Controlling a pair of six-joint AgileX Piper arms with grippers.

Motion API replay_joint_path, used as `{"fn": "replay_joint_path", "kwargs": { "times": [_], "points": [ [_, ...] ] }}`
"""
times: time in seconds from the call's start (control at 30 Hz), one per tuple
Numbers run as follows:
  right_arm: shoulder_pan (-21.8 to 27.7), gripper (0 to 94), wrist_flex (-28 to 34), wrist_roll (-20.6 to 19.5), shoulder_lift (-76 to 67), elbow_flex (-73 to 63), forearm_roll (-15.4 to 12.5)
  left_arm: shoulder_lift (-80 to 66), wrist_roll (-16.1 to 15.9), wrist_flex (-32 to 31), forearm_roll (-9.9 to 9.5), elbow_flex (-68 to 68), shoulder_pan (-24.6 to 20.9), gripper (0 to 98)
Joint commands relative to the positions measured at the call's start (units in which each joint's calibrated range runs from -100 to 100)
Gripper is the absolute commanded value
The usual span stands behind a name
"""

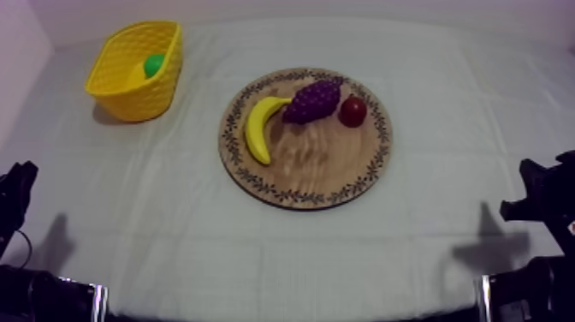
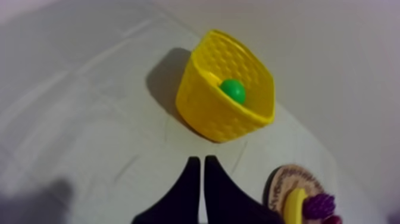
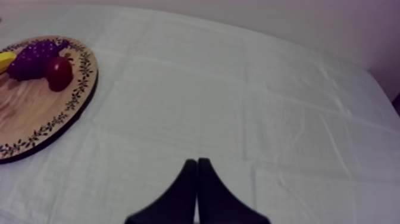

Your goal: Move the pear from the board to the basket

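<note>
Pear: small green toy pear (image 1: 154, 64), inside yellow woven basket (image 1: 141, 98).
Our pincers: left gripper (image 2: 199, 159), right gripper (image 3: 196, 161) pressed together, holding nothing.
Danger: we could knock the basket over.

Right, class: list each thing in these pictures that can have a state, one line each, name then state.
Yellow lattice basket: upright, one fruit inside
Green toy pear: lying in the basket
Round wooden board with patterned rim: flat, bearing three fruits
Yellow toy banana: lying on the board
Purple toy grape bunch: lying on the board
Small red fruit: on the board
Black two-fingered left gripper: shut, empty
Black two-fingered right gripper: shut, empty
</note>
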Motion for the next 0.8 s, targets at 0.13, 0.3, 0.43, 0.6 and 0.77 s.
{"fn": "replay_joint_path", "kwargs": {
  "times": [0.13, 0.3, 0.43, 0.6, 0.77],
  "points": [
    [0.00, 0.3, 0.02, -0.02, 0.01, 0.03, -0.01, -0.06, 4.30, 0.12, 0.05, -0.07, -2.03, 0.1],
    [0.00, 0.3, 0.02, -0.02, 0.01, 0.03, -0.01, -0.07, 4.22, 0.13, 0.08, -0.07, -2.86, 0.1],
    [0.00, 0.3, 0.02, -0.02, 0.01, 0.03, -0.01, -0.07, 4.10, 0.13, 0.07, 0.01, -3.88, 0.1],
    [0.00, 0.3, 0.02, -0.02, 0.01, 0.03, -0.01, -0.07, 3.87, 0.13, 0.12, 0.11, -4.31, 0.1],
    [0.00, 0.3, 0.02, -0.02, 0.01, 0.03, -0.01, -0.07, 3.79, 0.13, 0.13, 0.15, -4.28, 0.1]
  ]
}}
